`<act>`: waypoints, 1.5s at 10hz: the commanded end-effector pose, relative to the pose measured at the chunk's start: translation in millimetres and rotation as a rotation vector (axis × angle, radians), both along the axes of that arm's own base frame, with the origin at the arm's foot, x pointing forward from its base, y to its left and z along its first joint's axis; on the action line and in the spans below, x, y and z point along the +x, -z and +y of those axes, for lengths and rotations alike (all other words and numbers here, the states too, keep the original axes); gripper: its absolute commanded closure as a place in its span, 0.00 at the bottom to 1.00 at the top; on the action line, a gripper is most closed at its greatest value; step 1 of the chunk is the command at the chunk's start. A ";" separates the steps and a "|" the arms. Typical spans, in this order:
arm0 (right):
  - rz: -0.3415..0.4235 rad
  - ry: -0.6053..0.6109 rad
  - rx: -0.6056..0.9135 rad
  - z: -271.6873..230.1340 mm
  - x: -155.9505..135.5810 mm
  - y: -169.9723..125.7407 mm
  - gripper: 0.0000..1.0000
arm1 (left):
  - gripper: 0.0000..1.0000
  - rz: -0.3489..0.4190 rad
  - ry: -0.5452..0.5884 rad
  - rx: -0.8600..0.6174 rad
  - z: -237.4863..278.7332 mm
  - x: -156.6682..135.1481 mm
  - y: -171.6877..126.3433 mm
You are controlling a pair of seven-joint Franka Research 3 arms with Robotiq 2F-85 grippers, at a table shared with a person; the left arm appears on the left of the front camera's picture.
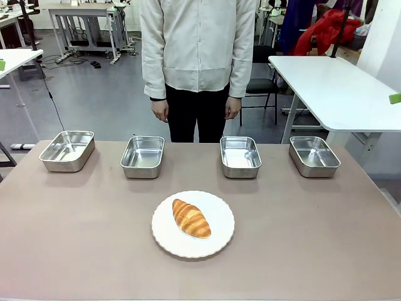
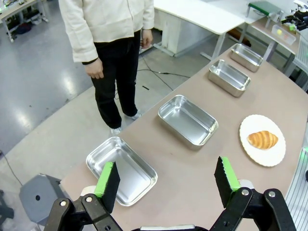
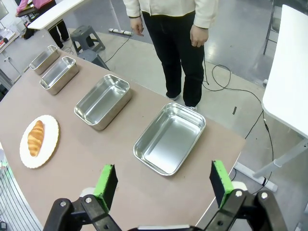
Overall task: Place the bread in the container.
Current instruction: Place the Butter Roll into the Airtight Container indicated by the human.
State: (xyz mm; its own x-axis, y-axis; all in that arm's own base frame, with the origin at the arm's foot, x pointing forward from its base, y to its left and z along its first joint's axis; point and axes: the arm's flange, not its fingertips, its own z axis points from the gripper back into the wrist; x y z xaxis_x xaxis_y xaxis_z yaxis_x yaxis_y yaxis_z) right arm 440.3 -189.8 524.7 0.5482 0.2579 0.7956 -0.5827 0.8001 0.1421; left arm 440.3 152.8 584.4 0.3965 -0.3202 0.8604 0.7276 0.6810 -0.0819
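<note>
The bread point(image 1: 191, 218), a golden-brown croissant, lies on a round white plate point(image 1: 219, 241) near the table's middle front. Behind it, several look-alike shiny steel containers stand in a row; which one the task means I cannot tell. They lie at the far left point(image 1: 67, 150), left of centre point(image 1: 143, 157), right of centre point(image 1: 240, 157) and far right point(image 1: 314, 155). My left gripper point(image 2: 167, 180) hangs open high over the left end tray point(image 2: 121, 169), with the bread point(image 2: 262, 139) far off. My right gripper point(image 3: 163, 185) hangs open above the right end tray point(image 3: 169, 138), also far from the bread point(image 3: 35, 137).
A person point(image 1: 197, 56) stands at the table's far edge, behind the two middle trays, with both hands hanging down. A white table point(image 1: 338, 88) stands beyond the far right corner. All the trays look empty.
</note>
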 end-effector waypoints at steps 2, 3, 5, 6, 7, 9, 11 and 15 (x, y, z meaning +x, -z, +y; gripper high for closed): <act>-0.012 -0.004 0.015 0.2 1.8 0.4 0.00 | 0.00 -0.009 0.009 -0.011 0.0 0.3 -1.3; -0.012 -0.004 0.015 0.2 1.8 0.4 0.00 | 0.00 -0.009 0.009 -0.011 0.0 0.3 -1.3; -0.012 -0.004 0.015 0.2 1.8 0.4 0.00 | 0.00 -0.009 0.009 -0.011 0.0 0.3 -1.3; -0.012 -0.004 0.015 0.2 1.8 0.4 0.00 | 0.00 -0.009 0.009 -0.011 0.0 0.3 -1.3; -0.012 -0.004 0.015 0.2 1.8 0.4 0.00 | 0.00 -0.009 0.009 -0.011 0.0 0.3 -1.3; -0.012 -0.004 0.015 0.2 1.8 0.4 0.00 | 0.00 -0.009 0.009 -0.011 0.0 0.3 -1.3; -0.012 -0.004 0.015 0.2 1.8 0.4 0.00 | 0.00 -0.009 0.009 -0.011 0.0 0.3 -1.3; -0.012 -0.004 0.015 0.2 1.8 0.4 0.00 | 0.00 -0.009 0.009 -0.011 0.0 0.3 -1.3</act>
State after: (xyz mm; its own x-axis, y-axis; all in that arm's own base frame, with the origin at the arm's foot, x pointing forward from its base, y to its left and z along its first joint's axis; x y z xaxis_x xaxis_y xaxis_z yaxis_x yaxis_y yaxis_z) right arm 440.3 -189.7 524.6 0.5483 0.2579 0.7955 -0.5833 0.7996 0.1428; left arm 440.3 152.8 584.4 0.3966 -0.3201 0.8604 0.7276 0.6811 -0.0819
